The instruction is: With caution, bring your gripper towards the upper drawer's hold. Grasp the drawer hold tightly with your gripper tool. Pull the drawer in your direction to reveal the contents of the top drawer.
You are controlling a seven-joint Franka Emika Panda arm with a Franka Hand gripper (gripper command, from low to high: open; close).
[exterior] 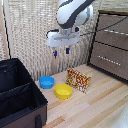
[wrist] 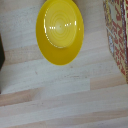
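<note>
Dresser stands at bench's far right edge in exterior view; two brown fronts visible, top drawer shut. Its drawer hold, slim silver bar, untouched. Black case at opposite edge. One patterned box, one yellow bowl, one blue bowl mid-bench. Gripper hangs above bowls, well apart from handle, fingers spread, empty: approach judged not yet begun.

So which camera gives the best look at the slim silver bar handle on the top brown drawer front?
The exterior view. It shows the slim silver bar handle across the dark brown wood-grain top drawer front at its right edge, though small and blurry. The wrist view shows none of it, but a round yellow bowl and part of the patterned box on the pale wooden tabletop.
</note>
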